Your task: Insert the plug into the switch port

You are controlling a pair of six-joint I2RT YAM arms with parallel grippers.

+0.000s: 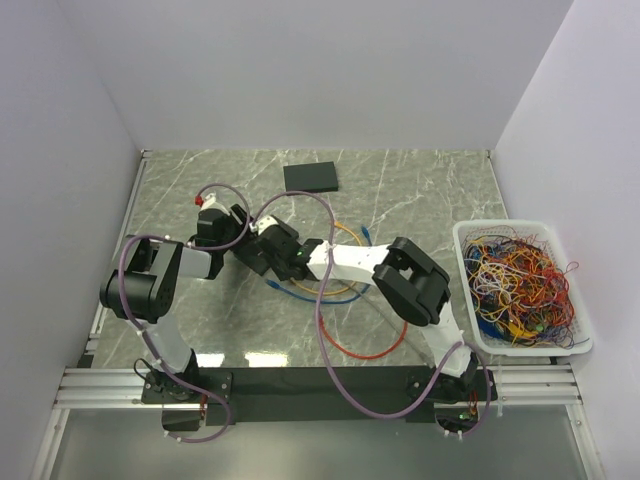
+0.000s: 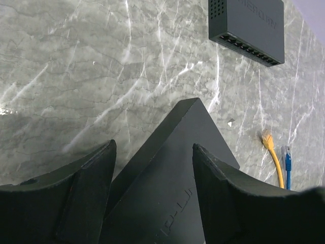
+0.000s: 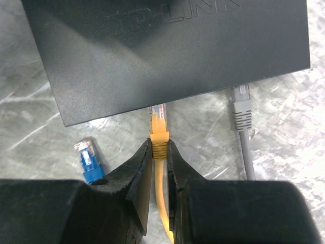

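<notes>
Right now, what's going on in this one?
The right arm has its jaws shut on a yellow plug, whose tip sits right at the edge of a black switch but is not visibly seated. The left arm has its jaws around that switch, apparently steadying it. A gray cable meets the same edge, and a loose blue plug lies on the table nearby.

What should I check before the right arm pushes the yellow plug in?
1. Right gripper grips plug: ok, pinched at its boot.
2. Plug points at switch: ok, tip close to its edge.
3. Port lined up with plug: cannot tell, ports hidden.
4. Left gripper steadies switch: cannot tell, fingers straddle it, contact unclear.
5. Gray plug and blue plug out of the way: ok, both lie aside.
</notes>
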